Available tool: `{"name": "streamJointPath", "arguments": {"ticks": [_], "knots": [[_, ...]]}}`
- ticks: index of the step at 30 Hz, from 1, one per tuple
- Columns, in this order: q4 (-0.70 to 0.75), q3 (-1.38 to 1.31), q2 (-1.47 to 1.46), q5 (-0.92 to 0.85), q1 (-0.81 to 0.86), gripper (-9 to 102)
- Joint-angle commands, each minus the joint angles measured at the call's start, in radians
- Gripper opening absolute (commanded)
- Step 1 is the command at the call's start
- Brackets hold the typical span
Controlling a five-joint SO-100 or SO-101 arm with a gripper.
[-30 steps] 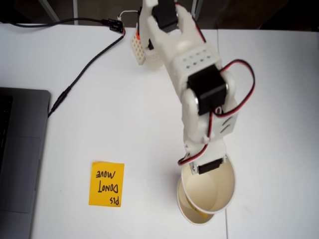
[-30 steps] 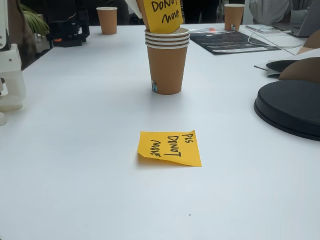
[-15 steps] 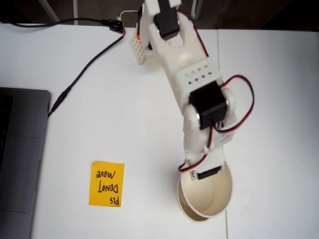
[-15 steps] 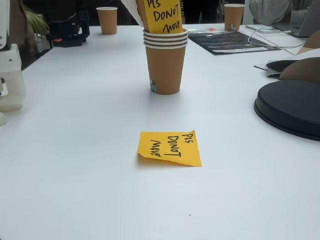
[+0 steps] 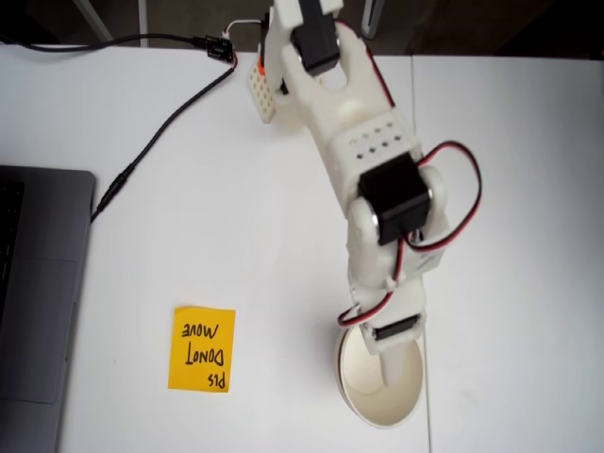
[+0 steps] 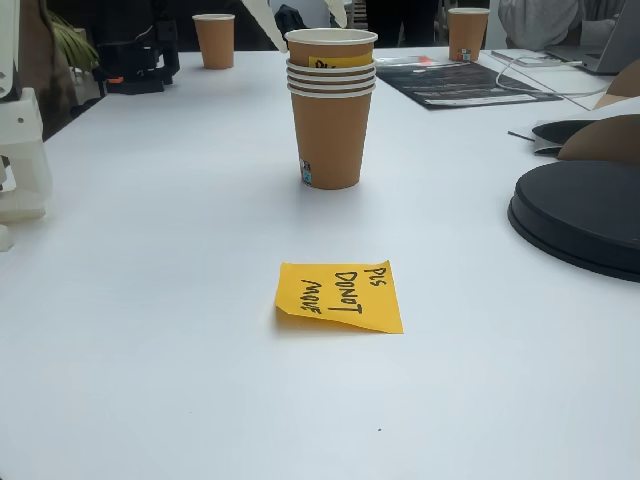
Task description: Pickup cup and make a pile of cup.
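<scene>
**Cups nested under the arm's wrist**

In a fixed view from table level, the nearest thing is an orange sticky note (image 6: 339, 296) lying flat on the white table (image 6: 150, 330), with handwriting on it. Behind it stands the pile of cup (image 6: 331, 108): brown paper cups nested upright, several rolled rims stacked one over another, and a strip of yellow shows on the outside of the top cup, below its rim. To the right a black round object (image 6: 580, 215) rests on the table. Farther back, two single brown cups (image 6: 214, 39) stand well apart near the table's far edge.

In a fixed view from above, the pile of cup (image 5: 382, 392) sits at the bottom of the picture, right of the sticky note (image 5: 201, 348), its cream-white inside facing up. The gripper (image 5: 382, 363) reaches down into the cup's mouth from the white arm (image 5: 363, 142); whether its jaws are apart or together cannot be told, since the wrist covers them. A laptop (image 5: 38, 293) lies at the left edge, and a black cable (image 5: 156, 132) runs across the table toward the arm's base.
</scene>
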Motion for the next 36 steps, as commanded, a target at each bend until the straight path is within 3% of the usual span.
{"name": "streamJointPath", "arguments": {"ticks": [1,16,36], "knots": [[0.003,-0.074,0.018,0.008,-0.005,31],[0.008,-0.061,0.098,0.008,0.009,31],[-0.002,0.314,0.403,0.008,0.026,31]]}}
